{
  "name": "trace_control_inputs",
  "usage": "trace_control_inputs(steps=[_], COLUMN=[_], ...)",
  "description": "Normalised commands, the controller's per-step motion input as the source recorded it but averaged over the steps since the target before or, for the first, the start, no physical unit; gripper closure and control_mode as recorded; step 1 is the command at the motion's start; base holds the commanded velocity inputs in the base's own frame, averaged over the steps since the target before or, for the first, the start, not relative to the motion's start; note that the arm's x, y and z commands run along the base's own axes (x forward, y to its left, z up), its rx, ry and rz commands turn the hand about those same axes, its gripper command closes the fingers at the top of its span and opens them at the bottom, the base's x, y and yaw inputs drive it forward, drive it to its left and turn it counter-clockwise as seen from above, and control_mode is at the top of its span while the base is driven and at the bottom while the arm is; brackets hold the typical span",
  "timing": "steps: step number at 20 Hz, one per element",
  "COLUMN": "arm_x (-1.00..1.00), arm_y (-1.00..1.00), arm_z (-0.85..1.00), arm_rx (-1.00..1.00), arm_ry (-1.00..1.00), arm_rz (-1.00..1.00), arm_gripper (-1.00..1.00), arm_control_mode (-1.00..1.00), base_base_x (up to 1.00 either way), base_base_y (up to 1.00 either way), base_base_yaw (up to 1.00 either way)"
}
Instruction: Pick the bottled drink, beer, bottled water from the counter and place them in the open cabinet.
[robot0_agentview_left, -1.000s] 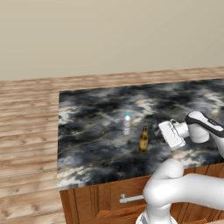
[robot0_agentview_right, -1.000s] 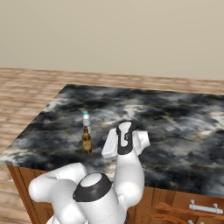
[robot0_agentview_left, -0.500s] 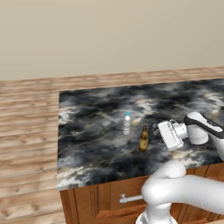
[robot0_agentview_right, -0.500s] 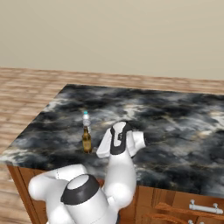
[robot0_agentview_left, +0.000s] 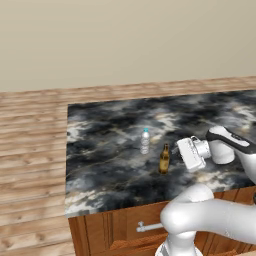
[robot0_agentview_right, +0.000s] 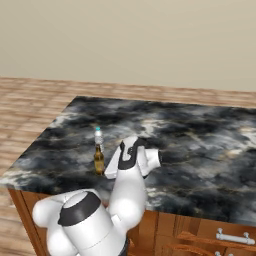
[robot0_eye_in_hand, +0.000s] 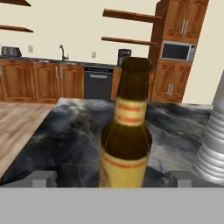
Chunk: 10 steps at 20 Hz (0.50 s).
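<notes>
Amber glass sits dead ahead of the pincer (robot0_agentview_left: 179, 150): the beer (robot0_agentview_left: 164, 159) stands upright on the counter (robot0_agentview_left: 105, 150), just in front of the wide-spread jaws and centred between the two dark fingertips (robot0_eye_in_hand: 43, 178) in the hand view, not yet touched. Compared with a second ago the hand has slid closer to the bottle across the stone, while the bottles themselves have stayed put; that suggests the approach is nearly finished and a grasp of the beer is the step in hand, with nothing yet carried toward the open cabinet. Beyond the beer and a little to one side of the pincer stands the bottled water (robot0_agentview_left: 145, 141), near the beer but apart from it; in the hand view its ribbed clear wall rises at the right edge, so a clumsy closing could brush it. The beer is slim, smooth and glossy, with a long neck and a yellowish banded label, likely slippery and easy to tip. The water bottle is ridged plastic with a blue-green cap. The slab is polished marbled stone in black, grey and white over a wooden base
</notes>
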Motion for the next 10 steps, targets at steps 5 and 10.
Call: trace_control_inputs(steps=[5, 10], arm_x=[-0.12, 0.0], arm_y=[0.07, 0.07], arm_z=[0.04, 0.01], arm_rx=[0.0, 0.0], arm_ry=[0.0, 0.0], arm_rz=[-0.02, -0.05], arm_gripper=[-1.0, -1.0], arm_control_mode=[-1.0, -1.0], base_base_x=[0.0, 0.0], base_base_y=[0.0, 0.0], base_base_yaw=[0.0, 0.0])
